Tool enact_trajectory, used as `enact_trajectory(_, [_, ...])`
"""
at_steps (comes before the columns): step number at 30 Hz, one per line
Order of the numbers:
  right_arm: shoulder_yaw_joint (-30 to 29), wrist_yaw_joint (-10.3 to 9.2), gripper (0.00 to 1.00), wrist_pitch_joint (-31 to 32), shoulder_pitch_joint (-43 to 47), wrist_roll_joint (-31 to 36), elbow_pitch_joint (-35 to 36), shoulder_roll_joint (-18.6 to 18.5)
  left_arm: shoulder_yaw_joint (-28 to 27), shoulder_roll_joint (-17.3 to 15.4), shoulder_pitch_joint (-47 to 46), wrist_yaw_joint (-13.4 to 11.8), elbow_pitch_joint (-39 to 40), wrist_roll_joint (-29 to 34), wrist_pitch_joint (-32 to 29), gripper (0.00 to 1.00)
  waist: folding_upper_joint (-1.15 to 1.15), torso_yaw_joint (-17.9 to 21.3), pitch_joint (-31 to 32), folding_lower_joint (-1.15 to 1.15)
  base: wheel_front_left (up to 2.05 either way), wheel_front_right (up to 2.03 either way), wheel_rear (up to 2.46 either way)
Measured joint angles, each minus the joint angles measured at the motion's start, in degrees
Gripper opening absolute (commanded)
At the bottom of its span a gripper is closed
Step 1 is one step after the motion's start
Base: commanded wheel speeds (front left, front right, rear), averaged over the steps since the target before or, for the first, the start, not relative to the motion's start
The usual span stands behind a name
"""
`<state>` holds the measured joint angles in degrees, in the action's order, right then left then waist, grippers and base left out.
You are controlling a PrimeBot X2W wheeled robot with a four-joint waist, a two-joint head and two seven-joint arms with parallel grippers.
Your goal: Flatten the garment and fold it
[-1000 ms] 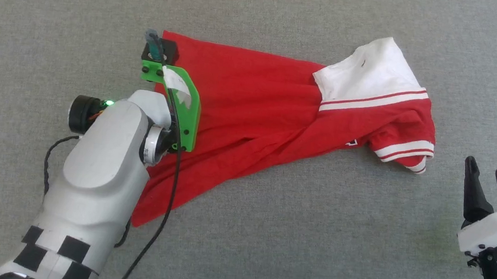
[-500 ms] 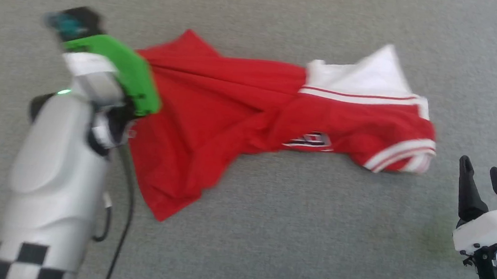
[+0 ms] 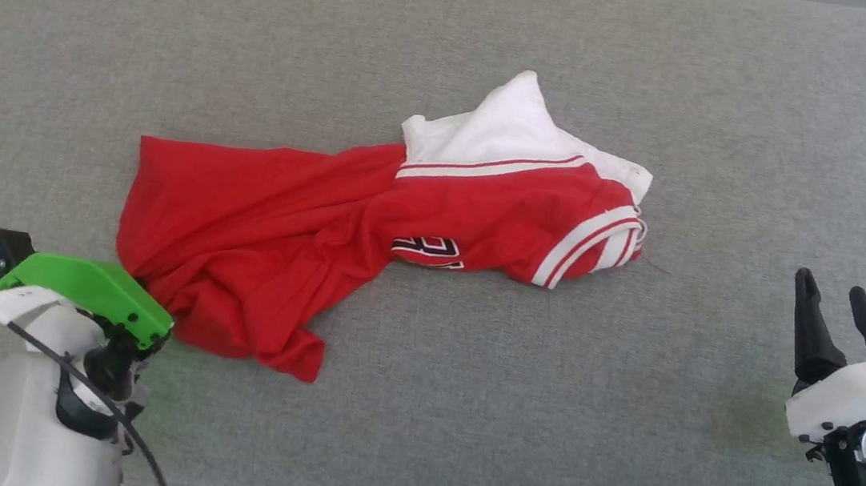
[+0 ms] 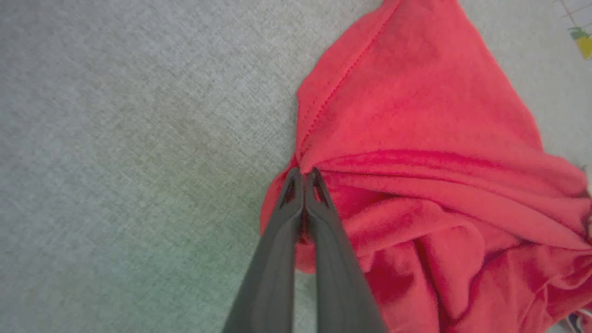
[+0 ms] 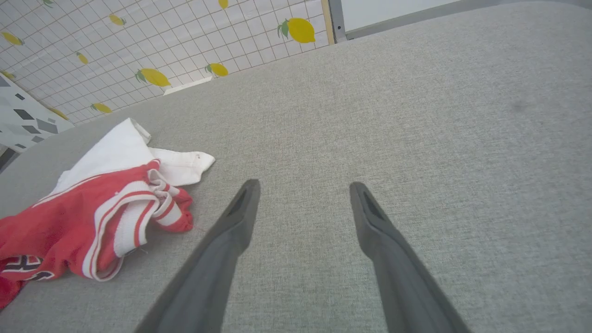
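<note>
Here, crumpled garment laid across grey cushion, red edge pinched by left gripper, right gripper held spread.

The garment lies across the middle of the padded surface, sleeved end toward the right, body toward the near left. The left gripper meets its near-left edge; the right gripper stands at the near right, well apart from it.
</note>
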<state>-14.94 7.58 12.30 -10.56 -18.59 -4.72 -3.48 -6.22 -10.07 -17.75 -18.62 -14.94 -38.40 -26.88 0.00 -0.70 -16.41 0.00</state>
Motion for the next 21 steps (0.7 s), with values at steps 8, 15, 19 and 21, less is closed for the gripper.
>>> enact_trajectory(8, [0.66,0.00,1.00,0.79,0.01,0.25,0.25,-0.11,0.16,0.46,0.21,9.11,7.23,2.30,17.44,1.00,0.00,-1.00,1.56,0.00,0.00,0.00,0.00])
enact_trajectory(15, [2.40,0.00,1.00,2.02,0.03,0.53,0.44,-0.67,4.65,-1.11,4.32,13.58,8.98,12.40,35.23,1.00,0.00,-1.02,3.29,0.00,0.00,0.00,0.00])
enact_trajectory(19, [3.38,0.00,1.00,5.24,-0.13,0.78,0.41,-2.22,6.45,-0.49,6.33,13.97,7.89,14.71,38.89,1.00,0.00,-1.56,3.22,0.00,0.00,0.00,0.00])
enact_trajectory(21, [4.50,0.00,1.00,7.50,-1.12,1.04,0.19,-3.41,6.98,-0.20,6.44,14.03,7.86,15.45,39.67,1.00,0.00,-1.81,2.80,0.00,0.00,0.00,0.00])
